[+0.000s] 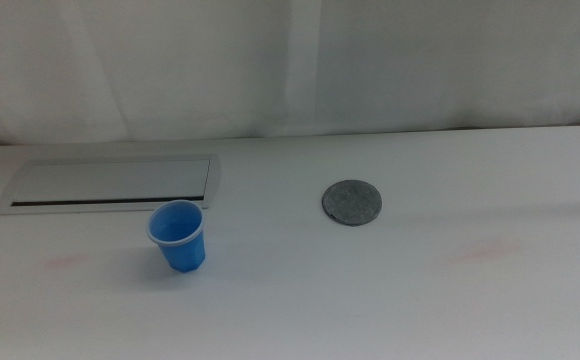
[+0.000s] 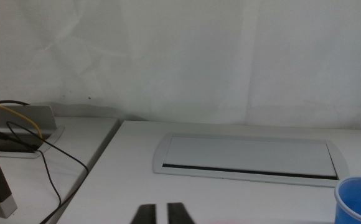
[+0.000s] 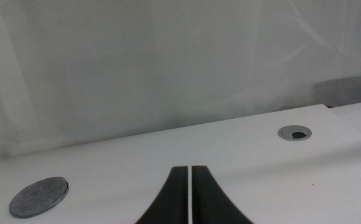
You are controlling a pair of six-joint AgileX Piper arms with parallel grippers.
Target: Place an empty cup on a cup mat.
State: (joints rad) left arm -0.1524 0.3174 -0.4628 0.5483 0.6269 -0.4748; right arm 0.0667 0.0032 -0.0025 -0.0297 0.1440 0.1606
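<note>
Well apart: cup [image 1: 179,236], left end effector [image 2: 161,214].

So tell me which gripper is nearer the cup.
Left. The left gripper has the cup off to its right; the right gripper faces the cup mat, the cup outside its view.

Overhead middle camera and low wrist cameras share the table [image 1: 390,300].

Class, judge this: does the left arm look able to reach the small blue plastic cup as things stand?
Probably yes. The small blue plastic cup stands upright on bare table, apart from the long white slotted panel, nothing between it and the left gripper.
</note>
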